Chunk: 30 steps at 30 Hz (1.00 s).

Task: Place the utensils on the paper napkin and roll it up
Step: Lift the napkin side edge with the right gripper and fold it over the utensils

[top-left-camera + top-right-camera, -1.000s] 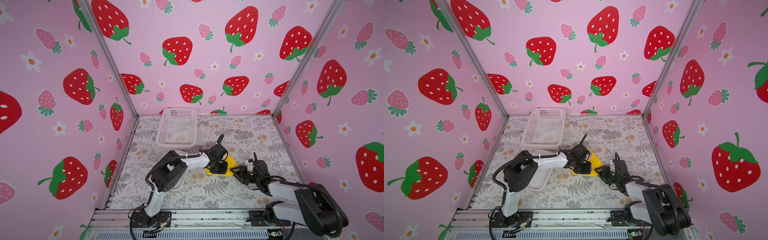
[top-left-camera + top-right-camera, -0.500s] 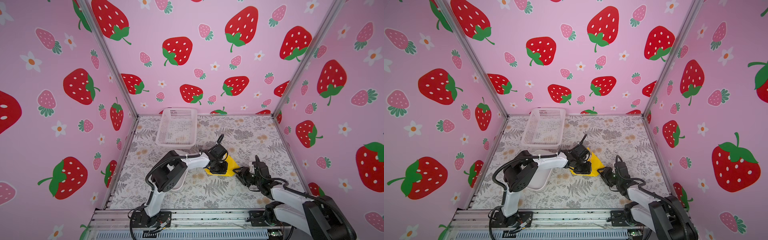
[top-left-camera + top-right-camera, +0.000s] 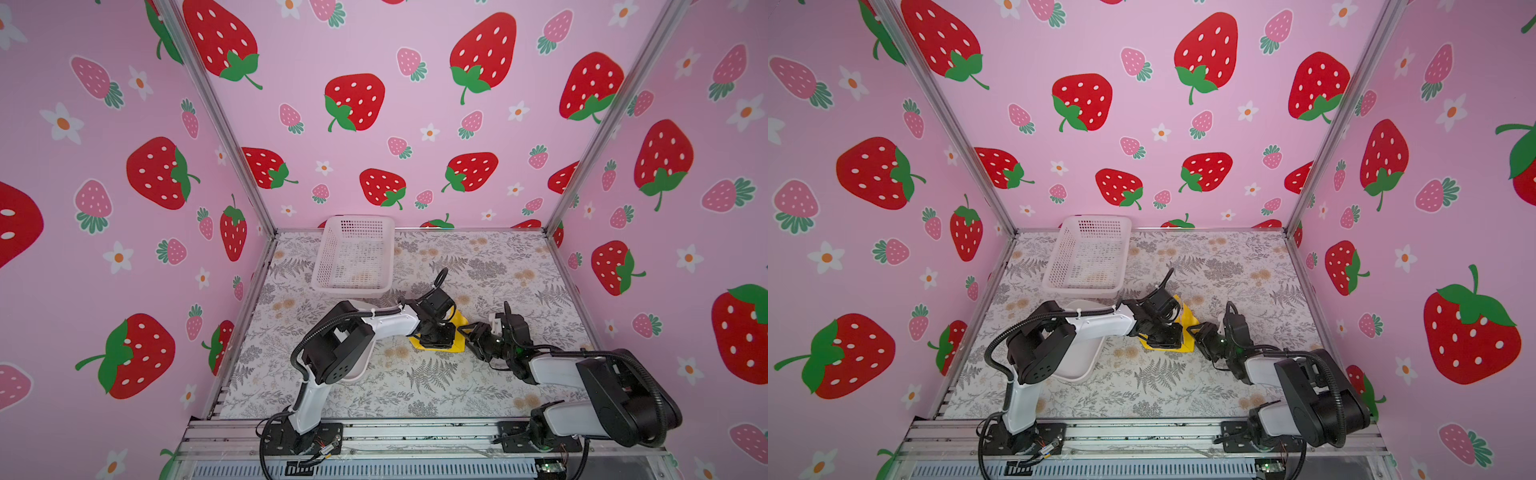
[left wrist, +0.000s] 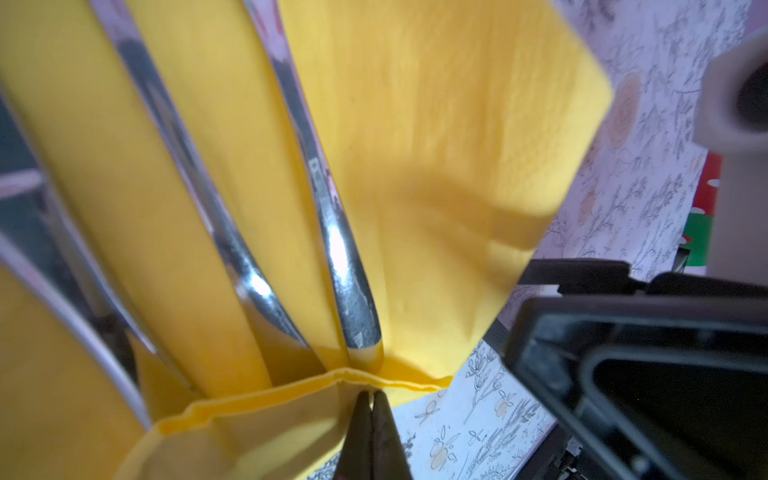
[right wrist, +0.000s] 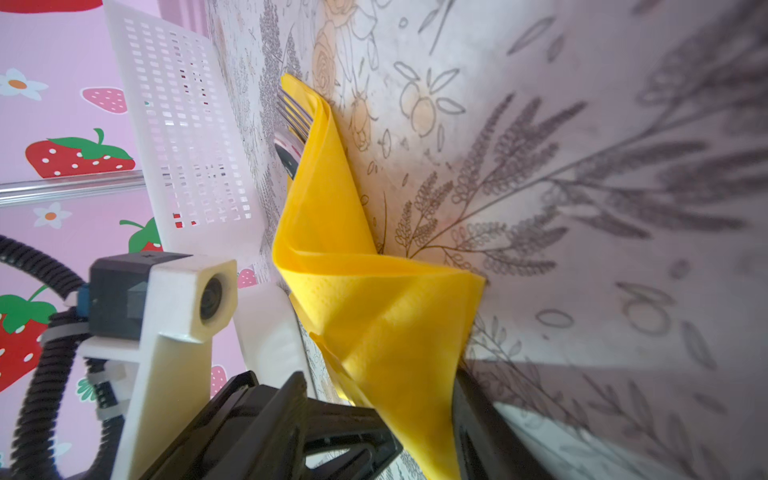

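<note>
Pinching an edge of the paper napkin (image 4: 457, 145), your left pincer (image 4: 370, 399) is closed; right pincer (image 5: 386, 419) straddles its corner, jaws apart. Utensils (image 4: 345, 257) lie inside, on the desk (image 5: 582, 208). Risk: an uneven pull could tear paper, spill them.

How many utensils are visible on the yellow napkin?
3 utensils, seen in the left wrist view: first handle beside the pinched fold, second handle next to it, third handle at the frame edge, partly cut off. All lie on the napkin; folds may hide more.
</note>
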### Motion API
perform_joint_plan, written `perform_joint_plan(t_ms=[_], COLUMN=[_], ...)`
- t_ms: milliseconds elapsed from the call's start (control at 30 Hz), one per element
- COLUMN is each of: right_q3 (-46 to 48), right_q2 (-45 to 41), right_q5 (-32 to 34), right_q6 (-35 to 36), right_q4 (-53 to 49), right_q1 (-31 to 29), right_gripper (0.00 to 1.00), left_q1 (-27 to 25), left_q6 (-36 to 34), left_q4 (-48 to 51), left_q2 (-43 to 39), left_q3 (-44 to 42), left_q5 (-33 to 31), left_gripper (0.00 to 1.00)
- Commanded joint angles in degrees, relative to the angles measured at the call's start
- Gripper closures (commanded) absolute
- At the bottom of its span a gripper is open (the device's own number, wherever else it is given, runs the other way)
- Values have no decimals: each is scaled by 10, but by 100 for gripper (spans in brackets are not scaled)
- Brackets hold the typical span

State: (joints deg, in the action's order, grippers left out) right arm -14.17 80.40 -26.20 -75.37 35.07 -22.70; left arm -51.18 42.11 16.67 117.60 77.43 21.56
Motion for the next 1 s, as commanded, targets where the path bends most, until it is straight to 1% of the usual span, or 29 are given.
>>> perform_joint_plan(t_ms=[0, 200, 267, 400, 533, 733, 833, 967], right_q3=[-24, -71, -87, -115, -115, -95, -69, -35], right_q2=[28, 90, 114, 133, 108, 44, 13, -11], right_q5=[-3, -63, -92, -120, -129, -134, -138, -150], right_q6=[50, 128, 144, 178, 224, 301, 304, 285], right_q4=[-37, -26, -10, -17, -44, -130, -134, -108], right_q1=[22, 60, 65, 68, 70, 69, 69, 69], right_gripper=[41, 38, 37, 35, 35, 36, 38, 42], left_q1=[-3, -3, -4, -3, -3, -3, -3, -3], left_q6=[1, 2, 2, 3, 3, 3, 4, 6], left_q4=[10, 10, 10, 10, 10, 5, 1, -3], left_q2=[11, 11, 11, 11, 8, 3, 3, 3], left_q3=[18, 20, 19, 20, 18, 11, 11, 9], left_q5=[3, 3, 3, 3, 2, 2, 2, 4], left_gripper=[100, 100, 100, 100, 100, 100, 100, 100])
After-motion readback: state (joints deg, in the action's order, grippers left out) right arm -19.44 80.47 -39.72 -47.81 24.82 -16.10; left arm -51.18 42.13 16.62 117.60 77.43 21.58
